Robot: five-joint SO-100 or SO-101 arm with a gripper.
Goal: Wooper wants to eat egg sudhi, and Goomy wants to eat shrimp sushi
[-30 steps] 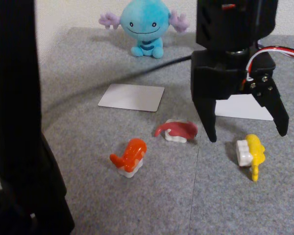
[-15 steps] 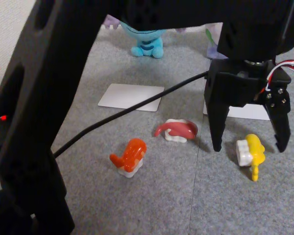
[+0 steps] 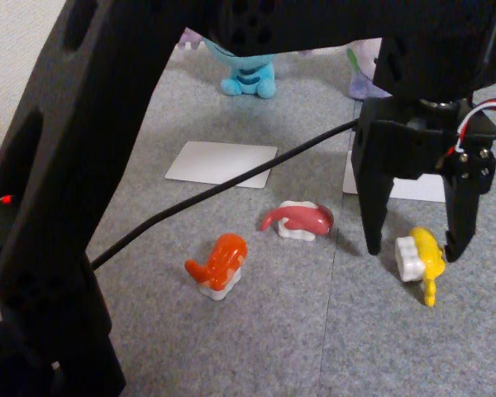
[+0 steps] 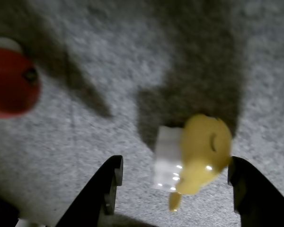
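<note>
While my arm arches over the grey carpet [image 3: 256, 331], my gripper [image 3: 413, 248] hangs part open, one finger on each side of the egg sudhi [image 3: 420, 260], which lies tipped on its side between them, neither finger touching it. In the wrist view the yellow piece [image 4: 191, 158] sits between my two dark fingertips [image 4: 106, 189], nearer the right one. Left of my fingers lie a pink-red piece [image 3: 299, 219] and an orange piece [image 3: 219, 265]. Wooper [image 3: 248, 74] sits far behind, with Goomy [image 3: 365, 70] partly hidden by my arm.
</note>
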